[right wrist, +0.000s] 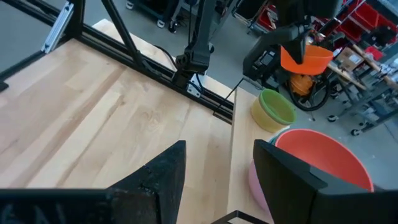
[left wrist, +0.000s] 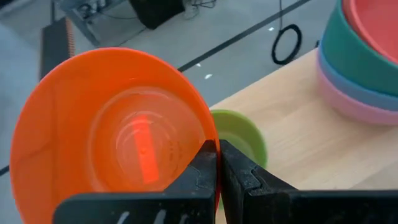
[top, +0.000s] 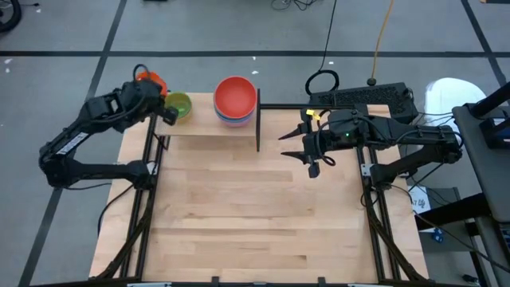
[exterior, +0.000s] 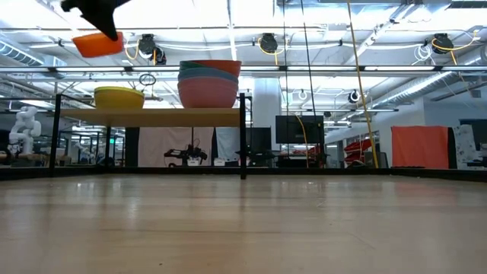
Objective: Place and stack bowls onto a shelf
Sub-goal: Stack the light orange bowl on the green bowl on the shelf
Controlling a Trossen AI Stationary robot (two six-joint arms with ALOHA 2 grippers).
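My left gripper (left wrist: 217,163) is shut on a small orange bowl (left wrist: 112,143), held in the air at the shelf's far left end (top: 150,79). Below and beside it a green bowl (top: 178,105) sits in a yellow bowl (exterior: 119,97) on the wooden shelf (top: 203,126). A stack with pink at the bottom, blue and teal between and a red bowl (top: 236,96) on top stands on the shelf's right half. My right gripper (top: 296,150) hangs open above the table, right of the shelf, holding nothing. My left gripper pinches the orange bowl's rim (left wrist: 203,140) between its two shut fingers, on the side of the bowl nearest the green bowl. The bowl is lifted clear, higher than the shelf top (exterior: 97,43), tilted a little with its hollow toward the wrist camera.
A black post (top: 258,127) marks the shelf's right end. The tabletop (top: 255,215) in front of the shelf is bare wood. A keyboard (top: 362,99) and cables lie beyond the table's far right corner.
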